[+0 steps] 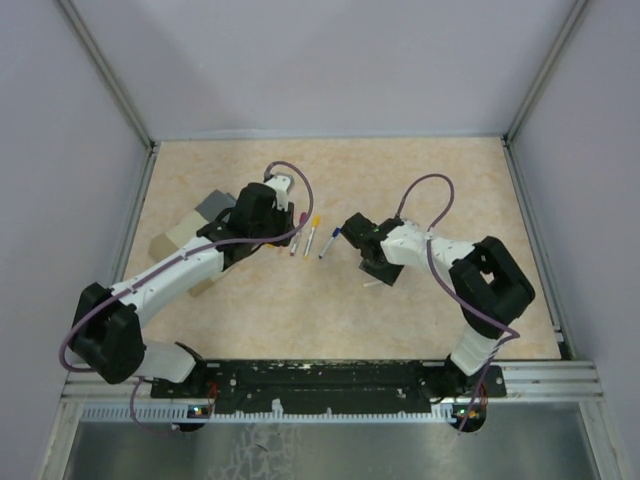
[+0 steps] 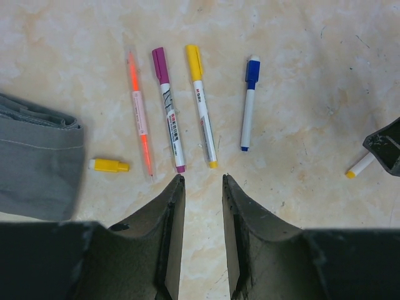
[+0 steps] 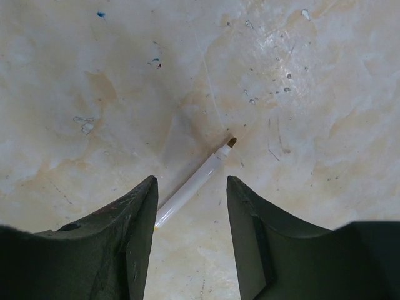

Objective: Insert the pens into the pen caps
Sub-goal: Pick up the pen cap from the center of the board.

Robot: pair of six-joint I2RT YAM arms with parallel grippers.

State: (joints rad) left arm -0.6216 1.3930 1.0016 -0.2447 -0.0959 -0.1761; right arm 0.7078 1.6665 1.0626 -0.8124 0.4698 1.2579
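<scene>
Uncapped pen [image 3: 212, 162] lies flat on the counter [image 3: 312, 75], right of the capped row [image 2: 205, 119]; a yellow cap [image 2: 109, 165], probably its match, lies left of that row. Right claw [image 3: 190, 180] released, straddling the pen; left claw [image 2: 202, 179] released, empty. Step: pickup. Next: descend and clench mid-barrel.

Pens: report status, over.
Left end effector open, empty. Right end effector open, over uncapped pen. Loose yellow cap lies near folded grey cloth. Nothing blocking.
</scene>
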